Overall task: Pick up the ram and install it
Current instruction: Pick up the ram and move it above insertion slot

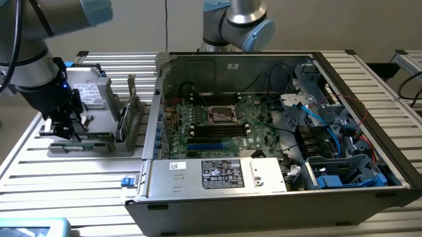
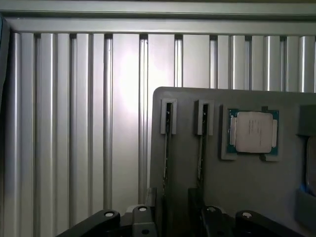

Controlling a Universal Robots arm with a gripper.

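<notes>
Ext. view: claw (image 1: pixel 61 129) hangs low over grey tray (image 1: pixel 99 145) on slatted desk (image 1: pixel 66 173), to the exterior view's left of open PC case (image 1: pixel 264 197).

Wrist view: 2 ram sticks (image 2: pixel 168 148) stand on edge in tray slots, parallel, side by side. Long axes run from claw (image 2: pixel 177 217) twd tray's edge. Processor chip (image 2: pixel 253 131) lies just beside them. Claw fingers (image 2: pixel 148 219) parted, gripping nothing.

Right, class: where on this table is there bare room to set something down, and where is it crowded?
The table is bare between the gray tray and its near edge, to the exterior view's left of the computer case. The tray, with the gripper over it, and the inside of the case are crowded.
</notes>
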